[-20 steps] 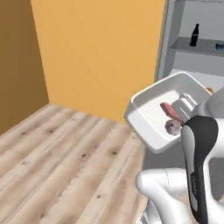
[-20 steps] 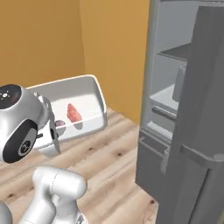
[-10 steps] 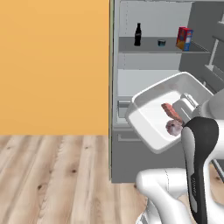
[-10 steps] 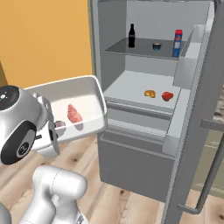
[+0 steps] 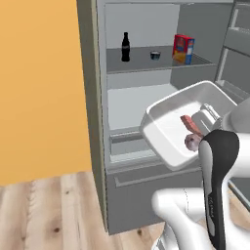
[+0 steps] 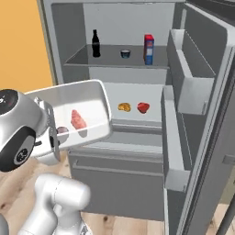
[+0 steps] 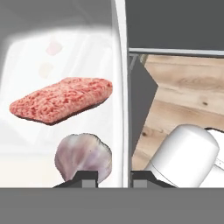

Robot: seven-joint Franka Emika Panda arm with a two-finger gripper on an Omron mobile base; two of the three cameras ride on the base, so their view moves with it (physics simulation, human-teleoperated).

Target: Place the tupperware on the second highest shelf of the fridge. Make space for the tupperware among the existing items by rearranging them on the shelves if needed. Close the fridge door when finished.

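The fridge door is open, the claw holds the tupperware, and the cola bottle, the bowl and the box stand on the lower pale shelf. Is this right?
Not quite. The bottle, bowl and box stand on the upper, darker shelf, as the right base view shows. The pale shelf below holds the orange and red food pieces. The door is open and the claw holds the tupperware.

One fridge [image 6: 202, 151] stands with its one door [image 6: 206, 119] open. Two shelves show inside: a darker upper one [image 6: 114, 62] and a paler one [image 6: 137, 98] below it. The upper shelf carries three items: one black cola bottle [image 6: 95, 43], one small dark bowl [image 6: 125, 53] and one box [image 6: 148, 49]. The paler shelf carries two food pieces, one orange [image 6: 124, 107] and one red [image 6: 143, 107]. One white tupperware [image 6: 73, 117] holds two things: one pink meat piece [image 7: 61, 99] and one pale purplish clove-like piece [image 7: 83, 157].
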